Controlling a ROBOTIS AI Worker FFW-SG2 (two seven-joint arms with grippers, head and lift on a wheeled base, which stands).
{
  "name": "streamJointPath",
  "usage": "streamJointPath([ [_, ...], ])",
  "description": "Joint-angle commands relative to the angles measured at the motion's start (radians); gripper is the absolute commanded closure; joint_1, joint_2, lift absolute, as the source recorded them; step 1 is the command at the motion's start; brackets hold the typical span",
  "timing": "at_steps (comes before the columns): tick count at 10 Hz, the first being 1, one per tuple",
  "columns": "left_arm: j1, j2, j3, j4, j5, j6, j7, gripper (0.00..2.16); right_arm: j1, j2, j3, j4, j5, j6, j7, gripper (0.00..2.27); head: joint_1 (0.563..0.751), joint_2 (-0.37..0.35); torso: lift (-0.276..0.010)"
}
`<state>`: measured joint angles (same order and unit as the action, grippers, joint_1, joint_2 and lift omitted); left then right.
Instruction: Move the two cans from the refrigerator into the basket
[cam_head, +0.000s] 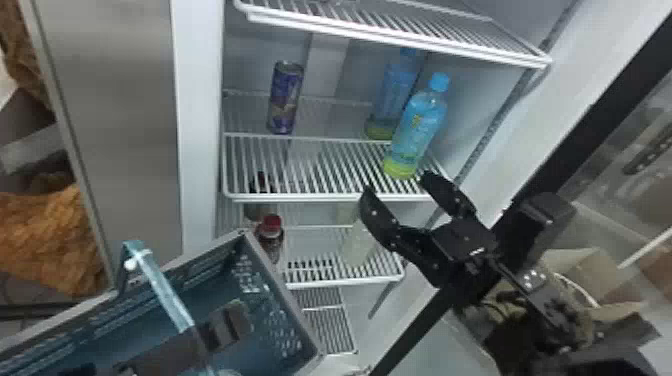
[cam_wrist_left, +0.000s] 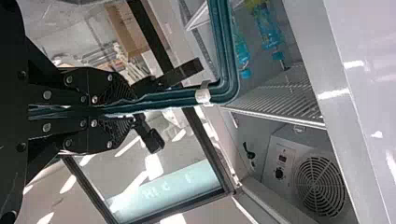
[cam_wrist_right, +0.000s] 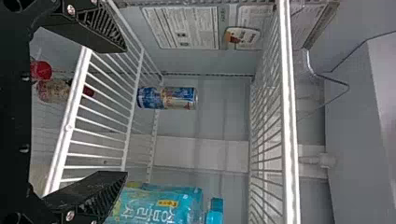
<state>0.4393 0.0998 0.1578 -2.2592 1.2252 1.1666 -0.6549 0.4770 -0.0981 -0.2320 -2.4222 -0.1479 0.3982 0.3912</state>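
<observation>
The left gripper (cam_head: 225, 327) is nearest, below the middle shelf (cam_head: 320, 195) and out to its left. Its arm comes in low over the basket (cam_head: 295, 320). In the left wrist view both fingers are pressed together on the handle (cam_head: 165, 295), pinching it firmly. There is one basket, tilted, in front of the middle shelf and lower than it, toward the left.

The right gripper (cam_head: 397, 185) is just in front of the middle shelf's right front corner. Its arm rises from the lower right and slants up and to the left, the fingers spread wide and aimed at the shelf.

Farther in, below the middle shelf, two red-capped bottles (cam_wrist_right: 41, 71) are toward the left and one pale container (cam_head: 357, 247), not clear enough to name, toward the right.

On the middle shelf I count two blue-capped bottles, both on the right: the front bottle (cam_head: 415, 130) close to the front edge, the rear bottle (cam_head: 395, 95) behind it. One can (cam_head: 285, 97) is in view, standing upright toward the back left of the middle shelf, inside the refrigerator (cam_head: 200, 125).
</observation>
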Motion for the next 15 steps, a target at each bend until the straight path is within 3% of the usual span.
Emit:
streamJointPath([
  [1, 0.000, 0.000, 0.000, 0.000, -0.001, 0.002, 0.000, 1.20, -0.043, 0.000, 0.021, 0.050, 0.000, -0.015, -0.006, 0.11, 0.695, -0.349, -0.035],
  [15, -0.007, 0.003, -0.014, 0.010, 0.001, 0.002, 0.000, 1.20, -0.467, -0.020, 0.204, 0.519, 0.040, -0.121, -0.058, 0.11, 0.695, -0.252, -0.035],
])
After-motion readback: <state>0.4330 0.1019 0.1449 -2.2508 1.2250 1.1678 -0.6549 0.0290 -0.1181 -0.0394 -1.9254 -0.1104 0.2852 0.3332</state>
